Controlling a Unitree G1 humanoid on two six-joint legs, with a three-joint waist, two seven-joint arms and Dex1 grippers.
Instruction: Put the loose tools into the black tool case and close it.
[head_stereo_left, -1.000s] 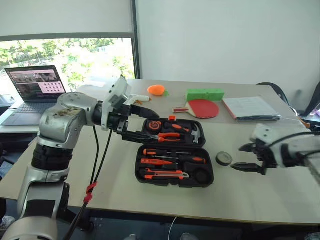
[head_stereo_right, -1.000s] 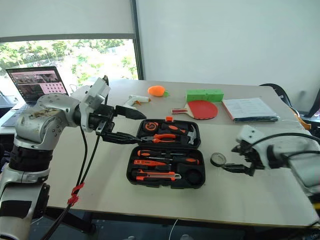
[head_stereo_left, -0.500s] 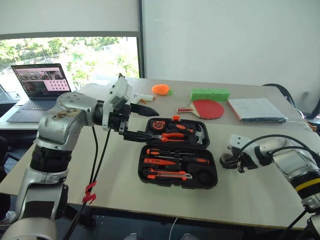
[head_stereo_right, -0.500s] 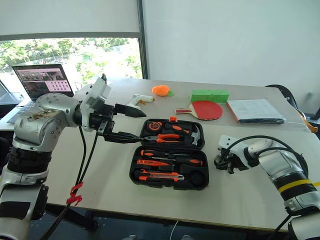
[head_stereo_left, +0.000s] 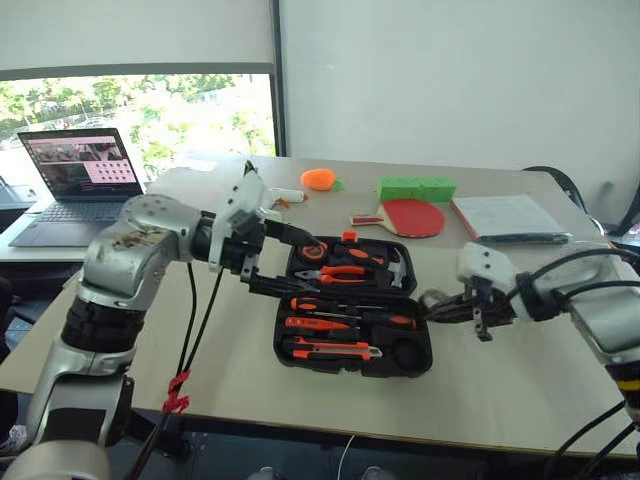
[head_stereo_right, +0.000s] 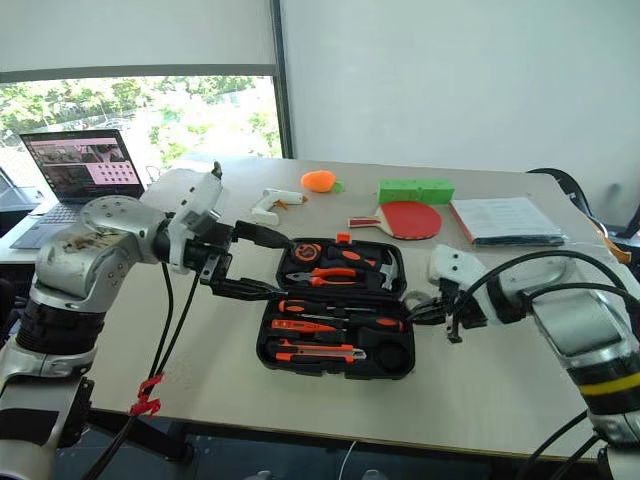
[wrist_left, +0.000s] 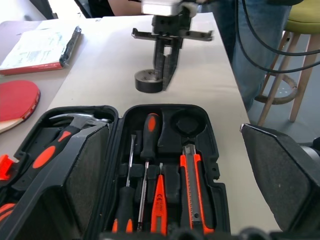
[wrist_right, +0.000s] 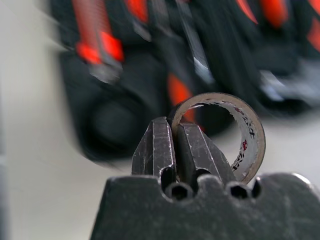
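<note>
Right gripper (wrist_right: 172, 145) pinches the tape roll (wrist_right: 220, 132) by its wall, seemingly thinly, so it could slip before reaching the case (head_stereo_left: 352, 315) ahead; left gripper (head_stereo_right: 255, 262) spread.

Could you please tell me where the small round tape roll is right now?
The tape roll is pinched in the right end effector, held just off the right edge of the open black tool case, near its empty round recess.

Black tool case (wrist_right: 165, 75) w/ its tools blurred in right wrist view, cut off at edges
</note>
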